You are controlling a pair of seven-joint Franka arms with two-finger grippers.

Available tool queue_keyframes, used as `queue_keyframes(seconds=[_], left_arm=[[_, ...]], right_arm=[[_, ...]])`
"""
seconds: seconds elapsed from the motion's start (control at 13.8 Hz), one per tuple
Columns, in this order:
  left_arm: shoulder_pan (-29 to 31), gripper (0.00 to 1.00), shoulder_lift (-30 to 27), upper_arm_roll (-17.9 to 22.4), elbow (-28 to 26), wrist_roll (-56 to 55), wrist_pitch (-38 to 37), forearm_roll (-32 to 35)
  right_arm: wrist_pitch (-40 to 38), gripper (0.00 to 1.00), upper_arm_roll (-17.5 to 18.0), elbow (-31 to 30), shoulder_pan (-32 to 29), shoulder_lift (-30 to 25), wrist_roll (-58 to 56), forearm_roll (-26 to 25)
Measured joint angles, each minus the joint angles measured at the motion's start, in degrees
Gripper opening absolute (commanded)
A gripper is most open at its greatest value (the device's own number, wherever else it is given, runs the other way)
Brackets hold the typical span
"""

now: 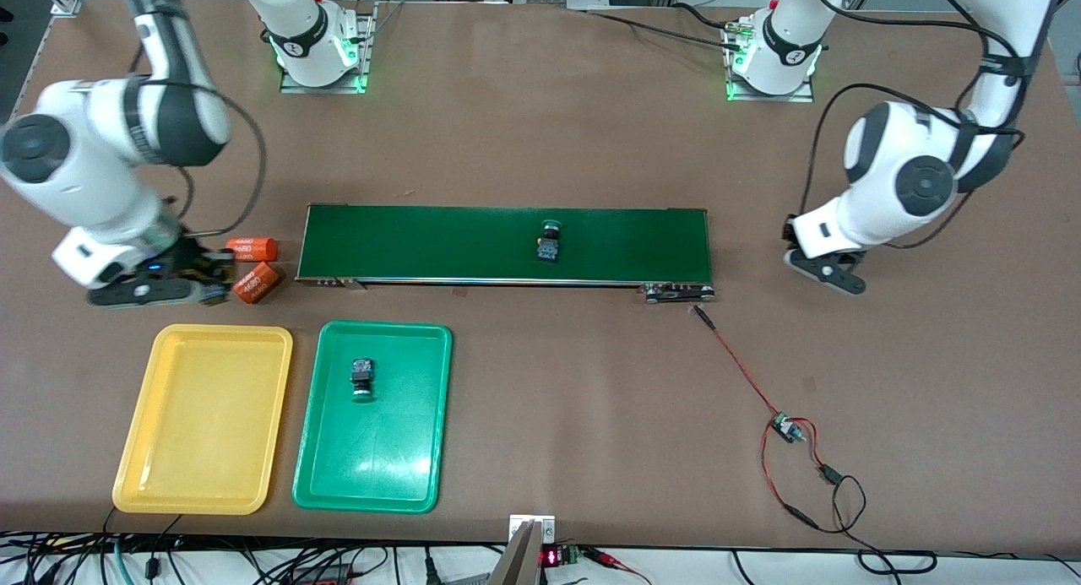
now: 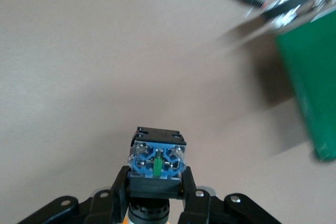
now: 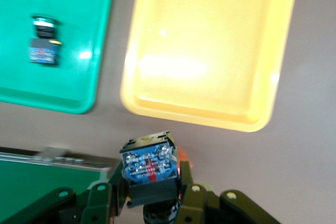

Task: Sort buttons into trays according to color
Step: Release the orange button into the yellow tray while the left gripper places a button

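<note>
My right gripper point(image 1: 211, 274) is shut on a button point(image 3: 148, 163) with a blue-black body; its cap is hidden. It is high over the table beside two orange cylinders, just off the yellow tray point(image 1: 203, 433), which is empty. My left gripper point(image 1: 832, 271) is shut on another button point(image 2: 157, 156), with a sliver of orange showing under its body, over bare table off the conveyor's left-arm end. A green-capped button point(image 1: 549, 241) lies on the conveyor. Another green-capped button point(image 1: 362, 377) lies in the green tray point(image 1: 380, 458).
The long dark-green conveyor belt point(image 1: 507, 243) crosses the middle of the table. Two orange cylinders point(image 1: 255, 268) lie at its right-arm end. A red and black wire with a small board point(image 1: 785, 429) runs from its left-arm end toward the front edge. The trays sit side by side.
</note>
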Motion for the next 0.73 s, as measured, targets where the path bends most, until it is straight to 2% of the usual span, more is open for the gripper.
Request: queue_keyframes(seconds=[0.15, 0.29, 0.51, 0.73], left_arm=[[-0.1, 0.0, -0.01, -3.4, 0.62, -8.37, -0.01, -0.02], [-1.26, 0.0, 0.01, -5.62, 1.25, -16.18, -0.03, -0.04], [-5.91, 0.0, 0.3, -6.3, 1.66, -28.01, -0.05, -0.06], [-10.27, 0.0, 0.94, -6.42, 1.94, -36.85, 0.2, -0.06]], right_arm=[[1.7, 0.08, -0.01, 2.9, -3.34, 3.02, -7.12, 0.05], [7.02, 0.09, 0.0, 5.21, -5.54, 7.13, -13.64, 0.06], [12.86, 0.09, 0.02, 9.07, -7.95, 14.37, -19.86, 0.15], [14.1, 0.11, 0.13, 13.64, -8.62, 20.23, -20.58, 0.62]])
